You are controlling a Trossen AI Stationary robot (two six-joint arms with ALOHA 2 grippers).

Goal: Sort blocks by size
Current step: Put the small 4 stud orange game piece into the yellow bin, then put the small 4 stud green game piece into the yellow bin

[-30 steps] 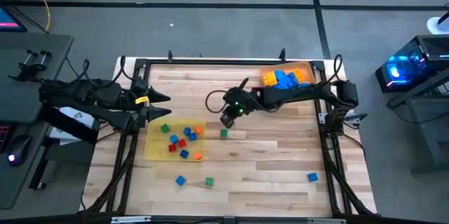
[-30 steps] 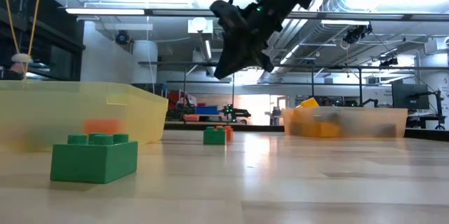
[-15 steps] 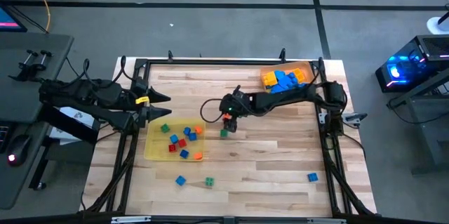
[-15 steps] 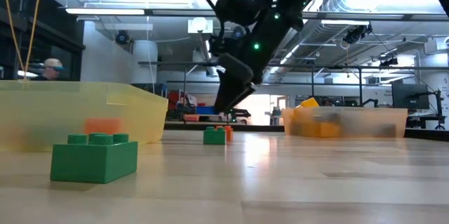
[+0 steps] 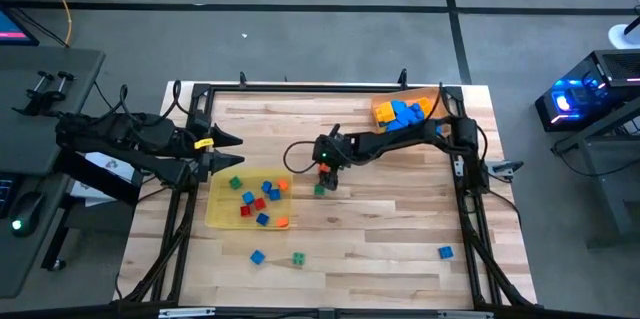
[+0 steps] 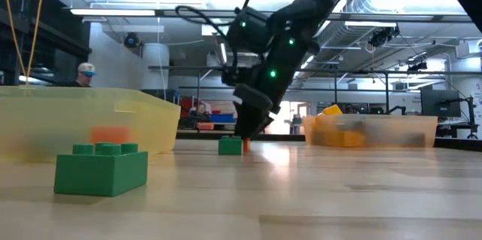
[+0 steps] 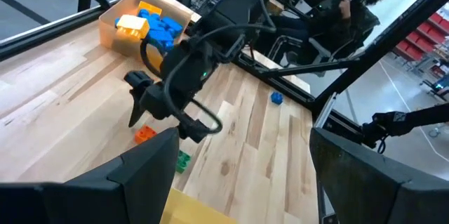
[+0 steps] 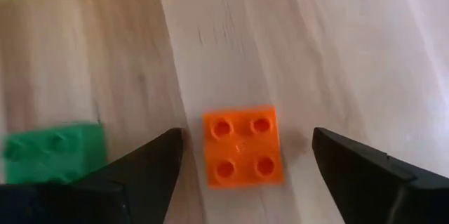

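Bright, even light falls on the wooden table from overhead, casting only faint shadows. At table height, ceiling light strips glare white and reflect as a pale sheen on the wood. The nearest green block looks soft. The right wrist view is slightly blurred throughout.

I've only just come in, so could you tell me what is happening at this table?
The robot is sorting toy blocks by size. The right end effector is low over the middle of the table, fingers open on either side of a small orange block, not yet gripping it; a green block lies beside it. The left end effector waits at the table's left edge. Small blocks fill the yellow tray, larger ones the orange tray.
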